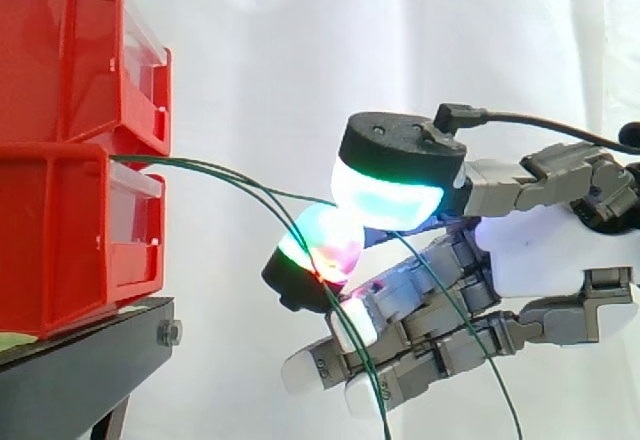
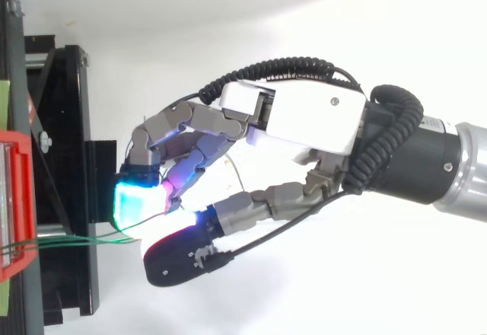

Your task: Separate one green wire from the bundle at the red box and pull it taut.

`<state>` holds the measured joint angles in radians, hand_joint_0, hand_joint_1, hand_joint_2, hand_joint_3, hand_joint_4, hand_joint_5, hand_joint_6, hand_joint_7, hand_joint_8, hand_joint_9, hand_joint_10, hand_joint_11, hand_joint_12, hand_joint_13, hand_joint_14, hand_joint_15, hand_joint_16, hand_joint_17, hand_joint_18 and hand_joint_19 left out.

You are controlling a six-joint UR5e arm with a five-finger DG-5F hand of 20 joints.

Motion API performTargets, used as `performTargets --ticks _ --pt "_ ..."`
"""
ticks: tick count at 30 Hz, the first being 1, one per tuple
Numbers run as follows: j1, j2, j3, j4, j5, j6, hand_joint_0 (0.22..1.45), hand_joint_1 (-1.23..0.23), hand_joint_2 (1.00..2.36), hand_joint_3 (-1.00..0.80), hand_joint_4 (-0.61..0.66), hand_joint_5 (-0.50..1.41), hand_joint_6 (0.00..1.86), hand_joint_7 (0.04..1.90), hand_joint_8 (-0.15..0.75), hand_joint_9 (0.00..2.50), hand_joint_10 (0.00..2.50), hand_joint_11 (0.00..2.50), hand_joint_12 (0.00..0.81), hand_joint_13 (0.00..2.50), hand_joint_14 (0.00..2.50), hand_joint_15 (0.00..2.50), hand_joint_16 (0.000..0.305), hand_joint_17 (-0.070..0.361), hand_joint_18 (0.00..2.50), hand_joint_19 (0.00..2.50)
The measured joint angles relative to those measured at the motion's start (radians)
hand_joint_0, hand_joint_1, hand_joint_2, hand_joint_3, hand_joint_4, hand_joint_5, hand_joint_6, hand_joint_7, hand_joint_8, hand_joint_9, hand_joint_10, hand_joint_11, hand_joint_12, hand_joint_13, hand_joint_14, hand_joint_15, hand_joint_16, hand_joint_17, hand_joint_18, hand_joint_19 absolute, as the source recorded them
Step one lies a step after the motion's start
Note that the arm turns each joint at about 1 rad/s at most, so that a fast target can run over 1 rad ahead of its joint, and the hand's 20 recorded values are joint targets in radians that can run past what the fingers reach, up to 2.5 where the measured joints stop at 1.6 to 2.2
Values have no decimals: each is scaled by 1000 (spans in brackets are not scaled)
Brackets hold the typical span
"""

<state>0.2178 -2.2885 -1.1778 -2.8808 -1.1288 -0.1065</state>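
side view: the hand (image 1: pixel 530 260) came in from the right and sat level with the seam between the upper red bin (image 1: pixel 60 50) and the red box (image 1: pixel 60 240) under it, both on the black stand (image 1: pixel 80 360) before the white curtain (image 1: pixel 300 40). the bundle (image 1: pixel 150 162) of green strands left the bins at that seam and fanned out towards the hand. hand state: closed in a pinch on one green wire (image 1: pixel 300 196), gripped between a cyan-green pad (image 1: pixel 385 200) above and a pink-green pad (image 1: pixel 320 240) below, the two pads touching. that wire ran from the seam to the pinch in a nearly straight line with a slight droop. the other strands of the bundle curved away beneath it, passed in front of the lower fingers and left the bottom edge. the rest of the held wire dropped from under the cyan-green pad, across the fingers, to the bottom edge. the lower fingers (image 1: pixel 350 325) lay stretched out with white tips, well below the pinch and gripping nothing. top view: hand (image 2: pixel 304 114) near the stand (image 2: pixel 68 122), green strands (image 2: pixel 76 240) running from the red box (image 2: pixel 15 198) to the cyan pad (image 2: pixel 133 202)
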Motion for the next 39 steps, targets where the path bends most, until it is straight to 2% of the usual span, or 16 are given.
performTargets --ticks 4,8,12,24,35,39 --pt "0 0 0 0 1 -1 568 -690 1011 -331 158 -128 901 1077 274 960 16 447 346 544 9 233 47 105 500 439" --pt "0 0 0 0 0 -1 564 -682 1012 -314 153 -125 898 1094 276 960 16 448 349 546 9 237 47 106 502 439" --pt "0 0 0 0 -2 -1 562 -585 1011 -320 153 -125 897 1093 282 967 14 442 349 543 9 243 47 107 500 441" --pt "0 0 0 0 -3 0 565 -599 1012 -312 153 -120 889 1097 285 977 16 441 352 545 9 238 48 107 498 441" --pt "0 0 0 0 1 -3 579 -719 1010 -125 130 -104 896 1090 322 1018 14 420 399 589 8 218 57 129 580 393" --pt "0 0 0 1 1 -5 579 -710 1010 -172 155 -106 896 1087 316 1012 12 426 392 583 8 222 56 125 568 407"
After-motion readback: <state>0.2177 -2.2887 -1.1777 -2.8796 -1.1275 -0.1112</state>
